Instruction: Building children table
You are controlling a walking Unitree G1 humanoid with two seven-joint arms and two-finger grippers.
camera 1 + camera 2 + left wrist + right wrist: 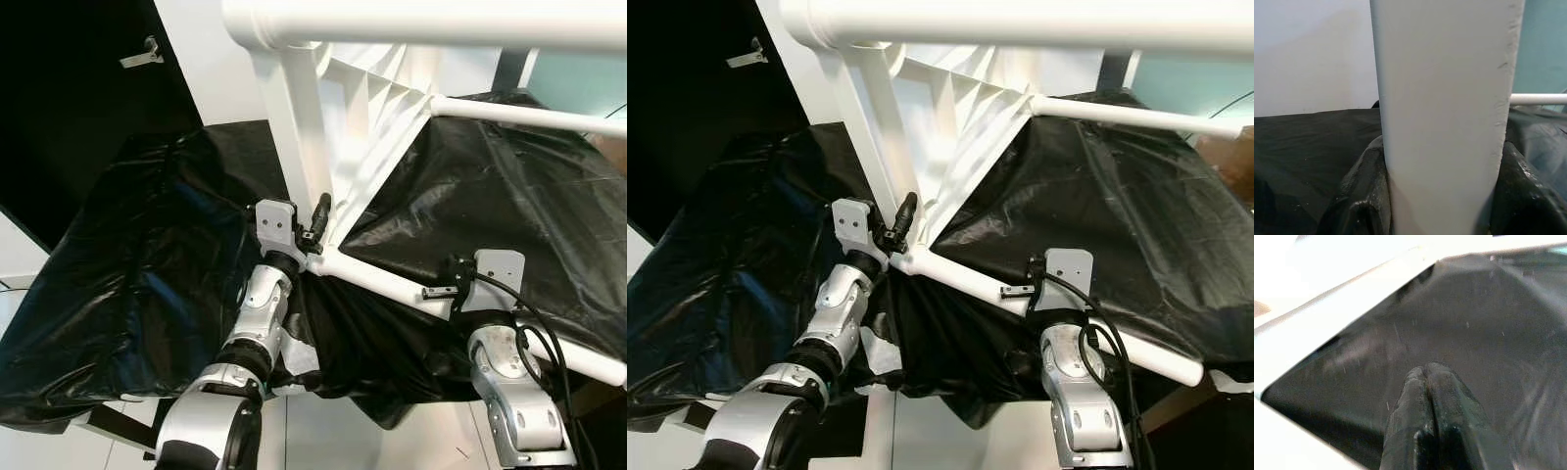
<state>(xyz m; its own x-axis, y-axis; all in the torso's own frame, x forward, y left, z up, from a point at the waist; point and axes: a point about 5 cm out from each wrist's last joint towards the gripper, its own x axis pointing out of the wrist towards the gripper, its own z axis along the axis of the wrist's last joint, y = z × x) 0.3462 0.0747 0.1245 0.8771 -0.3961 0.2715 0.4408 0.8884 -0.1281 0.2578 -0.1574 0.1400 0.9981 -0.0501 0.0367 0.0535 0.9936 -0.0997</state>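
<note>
Left hand (1440, 205) is clenched around the white tabletop edge of the upturned children's table (372, 108), which lies on a surface draped in black plastic sheeting (509, 186). Right hand (1432, 382), fingers pressed together and grasping nothing, rests beside a white leg (970, 277). No writing is readable.

We see our right pincer (1426, 374) with its two black fingers pressed together, above crinkled black plastic sheeting (1488, 318), while blurred white table frame bars (1327, 308) cross beyond it.
</note>
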